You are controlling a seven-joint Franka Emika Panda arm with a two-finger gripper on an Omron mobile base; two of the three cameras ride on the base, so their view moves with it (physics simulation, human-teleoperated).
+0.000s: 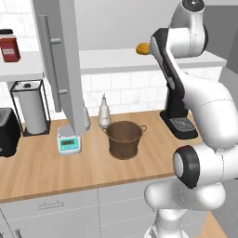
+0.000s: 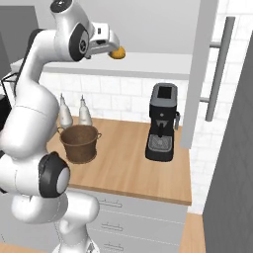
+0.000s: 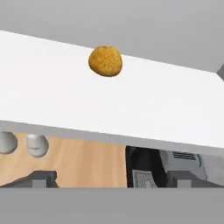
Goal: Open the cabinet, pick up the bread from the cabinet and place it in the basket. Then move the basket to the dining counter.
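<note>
With the cabinet (image 1: 62,69) doors swung open, I'm on the reach for the bread (image 3: 105,61), which sits on the white shelf (image 3: 65,96) ahead of my wide-open, empty jaws. Next I must push in level until they straddle it. It's near round, no clear long axis or heading.

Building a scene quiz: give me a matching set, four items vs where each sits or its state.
Items:
1. bread
2. basket
3. coffee machine
4. gripper

Places or states:
A. on the wood worktop, by two bottles
B. open, short of the shelf
C. on the white cabinet shelf
D. on the worktop's right end

Pairs: 1-C, 2-A, 3-D, 4-B
</note>
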